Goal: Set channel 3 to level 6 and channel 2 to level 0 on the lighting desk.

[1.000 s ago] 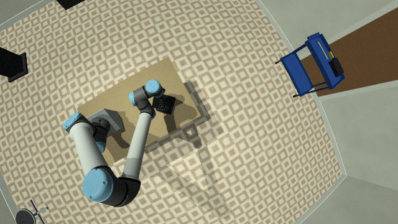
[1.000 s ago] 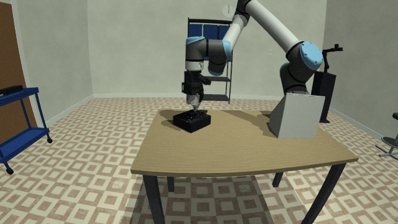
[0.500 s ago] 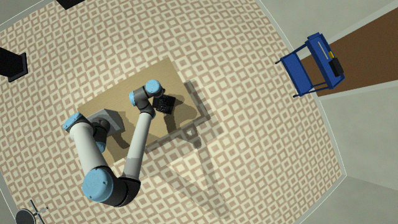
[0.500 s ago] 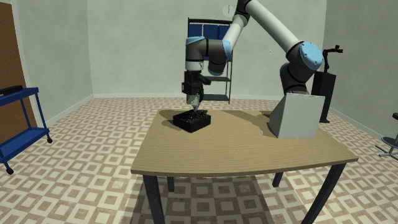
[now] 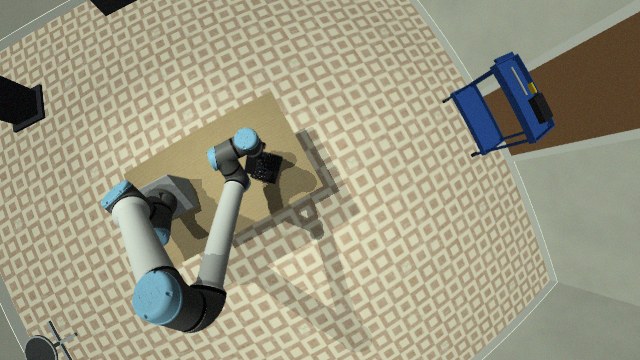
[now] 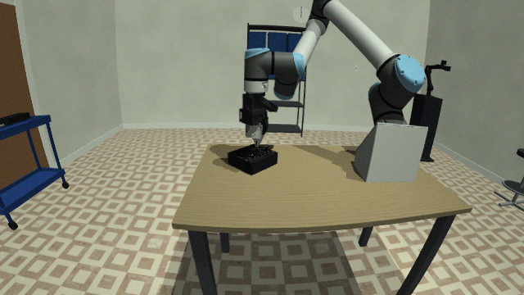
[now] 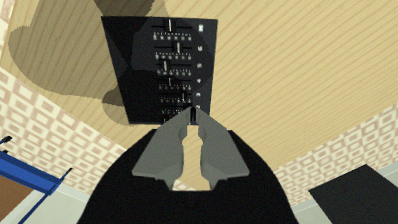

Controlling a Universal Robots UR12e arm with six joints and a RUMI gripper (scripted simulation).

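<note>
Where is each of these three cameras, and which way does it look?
Top: above the room, looking down at the table; shows the whole arm.
Exterior: beside the table, facing the far wall; shows the arm, the base and the shut pincer touching the desk.
Wrist: on the arm's end, looking along the pincer at the faders.
All three share the black desk.

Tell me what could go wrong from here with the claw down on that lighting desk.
The shut claw points down at the near end of the small lighting desk. The fader rows sit close together, so its tip could nudge a neighbouring fader. The desk looks loose on the table; a sideways push might slide it.
</note>
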